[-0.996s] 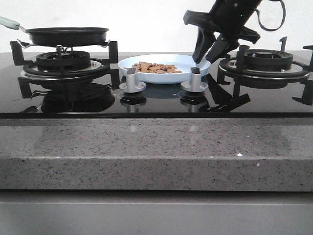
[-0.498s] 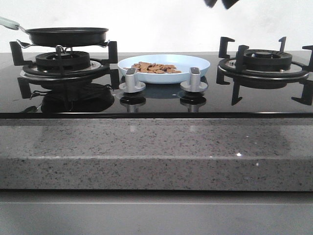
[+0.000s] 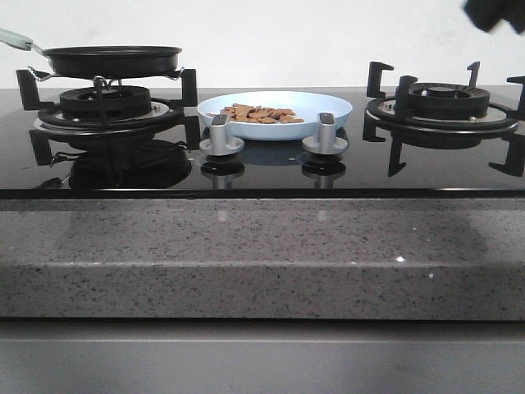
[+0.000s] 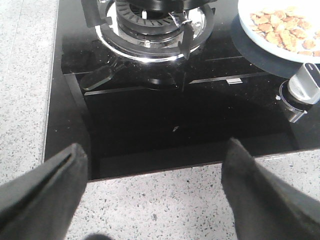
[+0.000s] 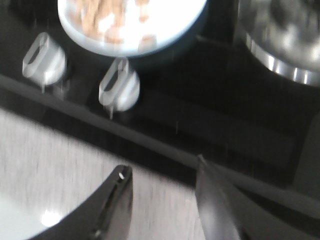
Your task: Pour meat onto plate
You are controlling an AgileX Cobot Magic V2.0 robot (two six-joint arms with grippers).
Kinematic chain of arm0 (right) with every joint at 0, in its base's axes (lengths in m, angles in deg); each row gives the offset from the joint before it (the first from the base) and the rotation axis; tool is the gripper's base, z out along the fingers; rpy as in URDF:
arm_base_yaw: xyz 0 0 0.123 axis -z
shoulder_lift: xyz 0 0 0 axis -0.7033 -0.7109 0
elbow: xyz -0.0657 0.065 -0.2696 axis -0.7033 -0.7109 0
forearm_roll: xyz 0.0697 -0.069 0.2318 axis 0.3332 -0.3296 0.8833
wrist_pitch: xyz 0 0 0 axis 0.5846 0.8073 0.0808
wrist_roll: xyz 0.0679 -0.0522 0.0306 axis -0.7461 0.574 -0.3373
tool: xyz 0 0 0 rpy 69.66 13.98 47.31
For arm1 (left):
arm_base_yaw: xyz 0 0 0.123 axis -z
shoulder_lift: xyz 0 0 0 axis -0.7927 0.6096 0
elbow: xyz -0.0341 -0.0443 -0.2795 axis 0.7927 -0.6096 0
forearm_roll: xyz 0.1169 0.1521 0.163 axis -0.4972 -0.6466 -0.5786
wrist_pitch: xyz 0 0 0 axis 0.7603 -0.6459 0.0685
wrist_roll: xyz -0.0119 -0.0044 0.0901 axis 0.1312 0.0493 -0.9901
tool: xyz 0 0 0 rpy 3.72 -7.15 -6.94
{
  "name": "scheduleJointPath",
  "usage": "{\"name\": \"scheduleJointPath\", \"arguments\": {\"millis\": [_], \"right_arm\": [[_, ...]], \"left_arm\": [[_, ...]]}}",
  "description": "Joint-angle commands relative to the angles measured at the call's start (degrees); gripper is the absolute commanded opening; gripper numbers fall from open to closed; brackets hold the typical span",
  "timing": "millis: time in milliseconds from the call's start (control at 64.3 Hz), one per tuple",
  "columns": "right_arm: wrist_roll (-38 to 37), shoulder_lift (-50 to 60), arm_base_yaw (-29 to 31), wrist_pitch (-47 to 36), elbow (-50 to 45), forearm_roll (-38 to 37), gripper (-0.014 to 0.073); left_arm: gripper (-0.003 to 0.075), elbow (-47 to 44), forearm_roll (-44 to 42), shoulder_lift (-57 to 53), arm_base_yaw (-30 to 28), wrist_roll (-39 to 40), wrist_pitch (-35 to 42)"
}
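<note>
The meat point(image 3: 258, 113) lies in a low heap of reddish-brown pieces on the plate point(image 3: 328, 102), toward its nine o'clock half as the front view has it; the plate sits on the black glass hob point(image 3: 262, 168) between the two burners, just behind the two silver knobs point(image 3: 221, 135); I judge the pouring itself done, since no meat shows anywhere but on the plate.

The frying pan point(image 3: 113, 59) stands on the left burner point(image 3: 107, 103), at about nine o'clock from the plate and well apart from it; its inside is hidden from the front camera, so I cannot say whether it is quite empty. The right burner point(image 3: 443, 103) at three o'clock carries nothing.

My left pincer point(image 4: 155, 195) hangs over the front edge of the hob with its fingers spread wide and nothing between them; my right pincer point(image 5: 162, 200) is likewise parted and empty, though its view is blurred; from the front only a dark scrap of that arm shows, at the top corner near one o'clock.

The step in hand looks like the clearing-off; the next move calls only for bringing both arms to rest clear of the plate's rim and the pan's handle point(image 3: 15, 37).
</note>
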Motion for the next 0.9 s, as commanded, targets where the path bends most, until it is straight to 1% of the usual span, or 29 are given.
{"name": "scheduleJointPath", "arguments": {"millis": [0, 124, 265, 451, 669, 887], "right_arm": [[0.4, 6.3, 0.2, -3.6, -3.7, 0.6, 0.0336], [0.4, 14.1, 0.2, -3.1, -9.7, 1.1, 0.0336], [0.4, 22.2, 0.2, -2.0, -14.4, 1.6, 0.0336], [0.4, 30.4, 0.2, 1.5, -17.3, 1.6, 0.0336], [0.4, 32.7, 0.2, 3.6, -18.3, 1.6, 0.0336], [0.4, 32.7, 0.2, 3.5, -18.3, 1.6, 0.0322]], "left_arm": [[0.0547, 1.6, 0.2, 0.1, 0.3, 0.6, 4.2], [0.0547, 1.6, 0.2, 0.1, 0.3, 0.6, 4.2], [0.0547, 1.6, 0.2, 0.1, 0.3, 0.6, 4.2], [0.0547, 1.6, 0.2, 0.1, 0.3, 0.6, 4.2], [0.0547, 1.6, 0.2, 0.1, 0.3, 0.6, 4.2], [0.0547, 1.6, 0.2, 0.1, 0.3, 0.6, 4.1]]}}
